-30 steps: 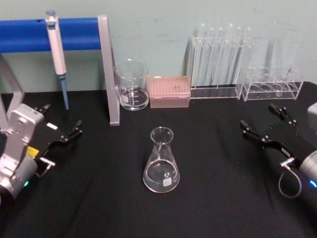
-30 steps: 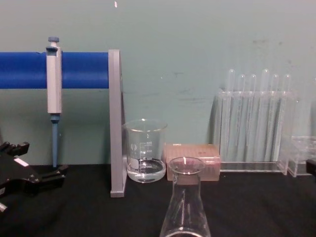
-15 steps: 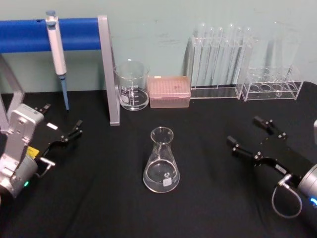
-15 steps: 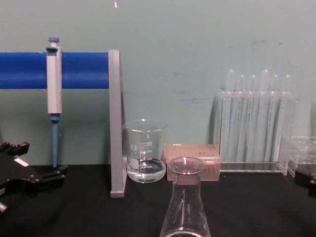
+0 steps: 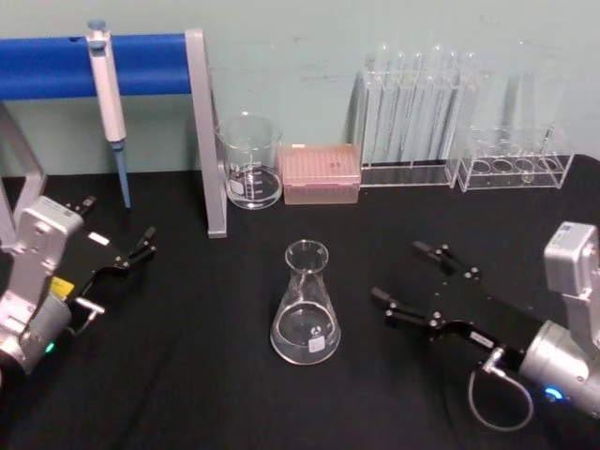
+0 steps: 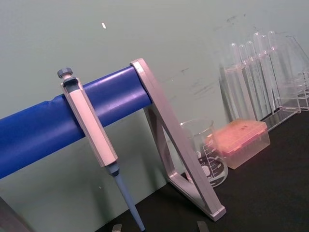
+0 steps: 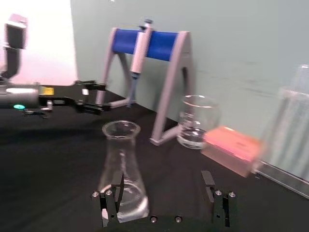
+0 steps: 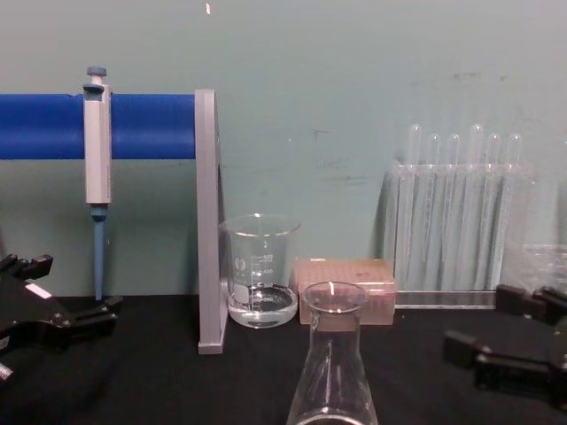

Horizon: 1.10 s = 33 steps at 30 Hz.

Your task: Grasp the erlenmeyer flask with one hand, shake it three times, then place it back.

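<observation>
- Black cloth covers the table (image 5: 187, 403), with a pale green wall behind; the cloth is matte and shows the clear glass well.
- My right gripper (image 5: 397, 273) has swept in from the table's right side over the last second. It now sits well above the cloth just beside the erlenmeyer flask (image 5: 306, 305), not yet touching it.
- Its black jaws stand wide apart and hold nothing. I judge this as the approach, with the grasp, the three shakes and the set-down all to come.
- From the right wrist view the flask (image 7: 120, 169) lines up with one finger rather than the gap, so I expect a sideways correction first.
- The flask stands upright mid-table where it was: thin clear glass, a narrow neck with a rolled rim, and a cone flaring to a broad round base. It is smooth and likely slippery, so the neck looks the surer hold.
- My left gripper (image 5: 114, 227) stays parked at the left, jaws spread and empty.
- Behind stand a straight-sided beaker (image 5: 250, 161), a pink box (image 5: 321, 172), a clear rack of test tubes (image 5: 417, 103), and a pipette (image 5: 108, 94) hung on a blue-barred stand (image 5: 47, 66).
</observation>
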Available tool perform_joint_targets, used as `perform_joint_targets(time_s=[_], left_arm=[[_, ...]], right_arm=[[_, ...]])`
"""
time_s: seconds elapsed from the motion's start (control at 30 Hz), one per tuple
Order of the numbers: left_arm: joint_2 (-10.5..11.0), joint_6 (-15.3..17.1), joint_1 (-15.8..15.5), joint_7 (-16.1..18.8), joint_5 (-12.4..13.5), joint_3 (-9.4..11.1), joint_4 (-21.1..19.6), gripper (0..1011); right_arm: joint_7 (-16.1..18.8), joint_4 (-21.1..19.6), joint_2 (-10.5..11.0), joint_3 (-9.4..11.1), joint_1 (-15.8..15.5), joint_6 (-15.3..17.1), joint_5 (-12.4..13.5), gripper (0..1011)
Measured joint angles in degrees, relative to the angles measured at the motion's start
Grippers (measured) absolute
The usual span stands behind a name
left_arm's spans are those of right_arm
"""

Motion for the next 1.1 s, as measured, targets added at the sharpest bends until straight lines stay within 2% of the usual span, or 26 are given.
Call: perform_joint_targets(time_s=[0.43, 1.1], left_arm=[[0.0, 0.0, 0.0, 0.0, 0.0, 0.0, 0.0, 1001], [0.0, 0.0, 0.0, 0.0, 0.0, 0.0, 0.0, 1001]], right_arm=[[7.7, 4.1, -3.9, -2.6, 4.5, 0.8, 0.4, 1003], [11.7, 11.7, -8.7, -6.1, 11.6, 2.4, 1.1, 1003]])
